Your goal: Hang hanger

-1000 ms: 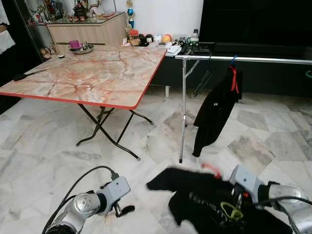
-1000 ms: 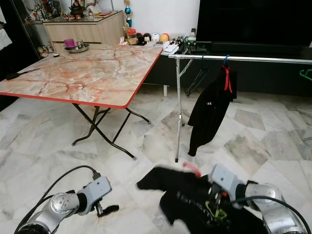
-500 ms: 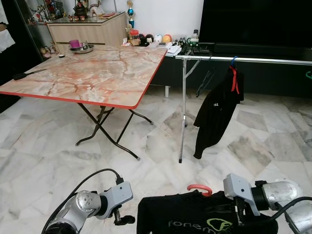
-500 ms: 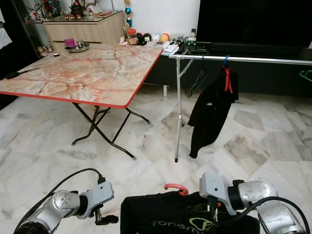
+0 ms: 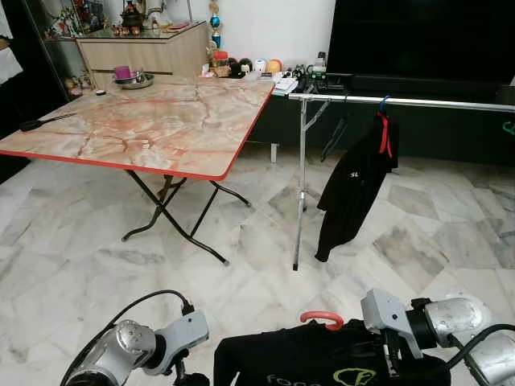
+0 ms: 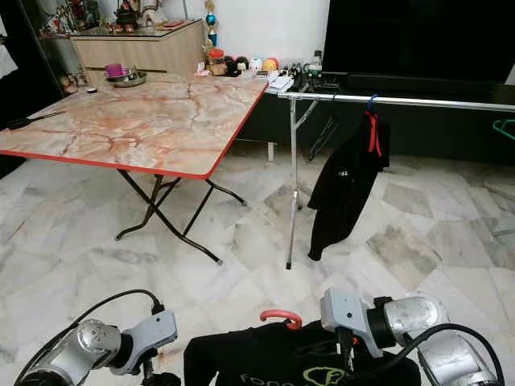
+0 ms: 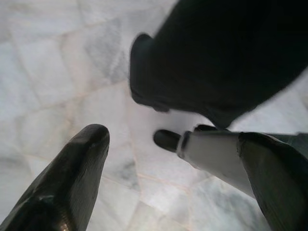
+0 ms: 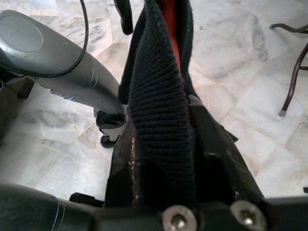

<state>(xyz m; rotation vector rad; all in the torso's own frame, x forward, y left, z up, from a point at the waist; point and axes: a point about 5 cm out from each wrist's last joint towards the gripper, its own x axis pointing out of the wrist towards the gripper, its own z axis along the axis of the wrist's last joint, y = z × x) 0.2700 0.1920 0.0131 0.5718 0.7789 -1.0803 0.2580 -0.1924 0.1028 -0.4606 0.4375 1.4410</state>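
A red hanger (image 5: 322,319) carries a black shirt (image 5: 306,366) with green print, low in front of me. My right gripper (image 6: 346,358) is shut on the hanger's neck through the shirt's collar (image 8: 161,96), and red plastic (image 8: 169,19) shows inside the fabric. My left gripper (image 7: 173,144) is open well above the floor, beside the shirt's sleeve. Ahead stands a silver clothes rail (image 5: 402,100) with a black jacket (image 5: 354,185) hanging from it.
A folding table (image 5: 161,112) with a marble-pattern top and red edge stands ahead on the left, its crossed legs (image 5: 173,213) on the marble floor. A dark TV unit (image 5: 418,48) and a cabinet (image 5: 145,52) line the far wall. Open floor (image 5: 265,249) lies between me and the rail.
The shirt was flung out a second ago; it now hangs straight under the hanger, shifted left. My left gripper has dropped lower, toward the bottom edge.
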